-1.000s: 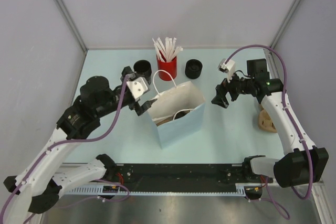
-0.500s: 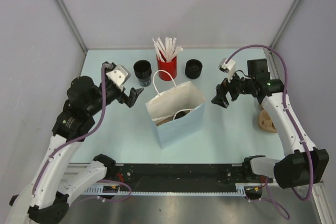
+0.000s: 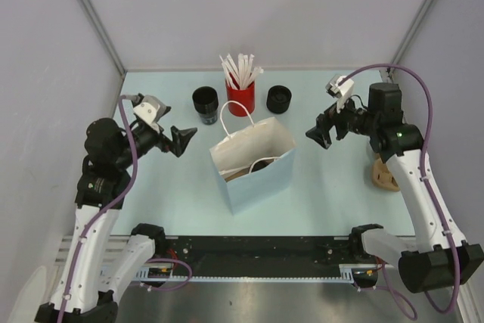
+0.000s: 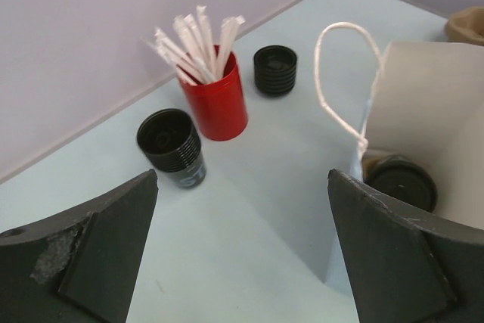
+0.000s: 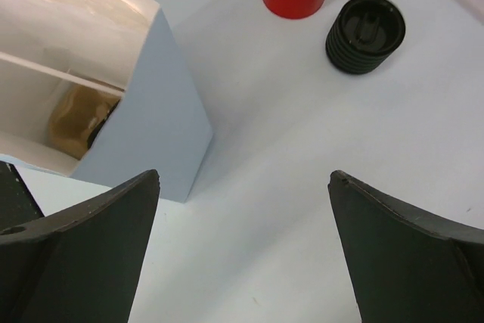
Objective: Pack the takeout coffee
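Partly hidden inside bag [image 4: 423, 96]: takeout coffee [image 4: 399, 183] | left hand [image 3: 184, 141] spread wide, empty | right hand [image 3: 319, 138] likewise

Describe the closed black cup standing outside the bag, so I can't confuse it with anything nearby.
Behind the white paper bag mid-table stands a red cup of white sticks. The lidded black cup sits beside it on the right arm's side: short, ribbed, closed on top, whereas the open black cup on the other side shows a hollow mouth.

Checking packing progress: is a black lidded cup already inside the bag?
Yes, the left wrist view shows a black lidded cup sitting down inside the open bag.
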Robot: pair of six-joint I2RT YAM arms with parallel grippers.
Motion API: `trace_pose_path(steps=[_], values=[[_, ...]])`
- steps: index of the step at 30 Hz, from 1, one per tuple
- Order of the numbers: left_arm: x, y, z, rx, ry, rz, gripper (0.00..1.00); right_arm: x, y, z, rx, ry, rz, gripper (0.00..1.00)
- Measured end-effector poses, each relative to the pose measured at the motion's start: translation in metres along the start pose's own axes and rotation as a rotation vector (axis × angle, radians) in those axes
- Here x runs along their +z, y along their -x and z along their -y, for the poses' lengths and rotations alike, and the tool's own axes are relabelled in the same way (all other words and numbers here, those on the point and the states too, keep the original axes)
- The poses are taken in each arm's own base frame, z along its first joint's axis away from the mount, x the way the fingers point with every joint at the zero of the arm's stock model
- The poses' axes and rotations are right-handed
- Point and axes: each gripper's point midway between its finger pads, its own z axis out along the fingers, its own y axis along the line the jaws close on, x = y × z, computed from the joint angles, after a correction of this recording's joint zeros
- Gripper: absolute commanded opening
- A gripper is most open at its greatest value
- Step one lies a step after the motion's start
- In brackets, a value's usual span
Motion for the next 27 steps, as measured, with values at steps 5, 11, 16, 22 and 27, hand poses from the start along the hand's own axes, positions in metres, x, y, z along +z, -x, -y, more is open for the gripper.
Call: trace_pose_path(steps=[5,11,16,22,27], values=[[0.001,0.001,0.017,-0.012,-0.101,0.024,0.99,-0.003,0.023,-0.015,-0.051,0.009,0.049,0.99],[0.002,-0.006,0.035,-0.027,-0.204,0.02,0.97,0.013,0.033,-0.032,-0.047,0.056,0.067,0.93],[0.004,-0.008,0.043,-0.037,-0.26,0.016,0.94,0.038,0.034,-0.05,-0.054,0.109,0.034,0.88],[0.013,-0.02,0.046,-0.065,-0.299,-0.027,0.92,0.056,0.022,-0.053,-0.034,0.107,-0.02,0.77],[0.027,-0.038,0.064,-0.057,-0.358,-0.122,0.93,0.057,0.023,-0.049,-0.031,0.083,-0.024,0.63]])
